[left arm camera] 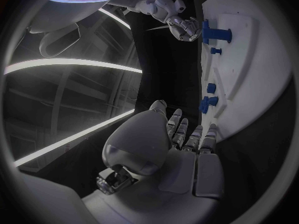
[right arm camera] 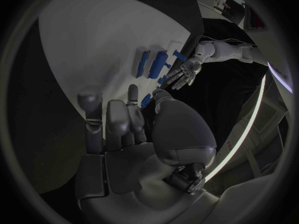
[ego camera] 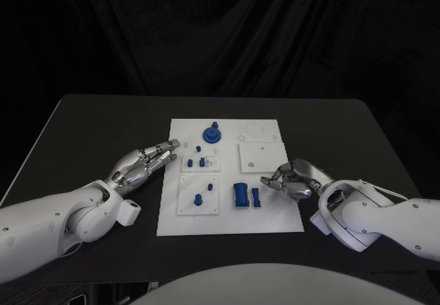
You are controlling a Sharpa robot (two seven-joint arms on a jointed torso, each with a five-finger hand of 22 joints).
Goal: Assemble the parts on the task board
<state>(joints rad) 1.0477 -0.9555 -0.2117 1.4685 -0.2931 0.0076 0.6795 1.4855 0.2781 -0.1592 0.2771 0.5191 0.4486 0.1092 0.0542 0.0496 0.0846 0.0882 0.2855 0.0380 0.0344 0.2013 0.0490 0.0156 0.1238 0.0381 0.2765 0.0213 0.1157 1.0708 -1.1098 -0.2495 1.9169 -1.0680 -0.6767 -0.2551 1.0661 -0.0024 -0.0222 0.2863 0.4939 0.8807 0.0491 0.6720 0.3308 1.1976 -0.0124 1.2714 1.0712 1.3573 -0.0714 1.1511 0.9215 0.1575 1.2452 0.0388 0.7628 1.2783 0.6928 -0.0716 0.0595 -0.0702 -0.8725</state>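
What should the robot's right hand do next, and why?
Probably open and lift back away from the board, leaving the two long blue parts lying loose on it. The right hand hovers right beside them, fingers curled, seemingly holding nothing. The left hand waits open at the board's other edge.

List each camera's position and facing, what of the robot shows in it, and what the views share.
Head view: on the robot's head, looking down at the task board; the left hand and right hand flank it.
Left wrist view: behind the left hand, facing the task board edge-on; the right hand shows beyond.
Right wrist view: behind the right hand, facing the task board; the left hand shows beyond.
Shared: all show the task board, blue parts and both hands.
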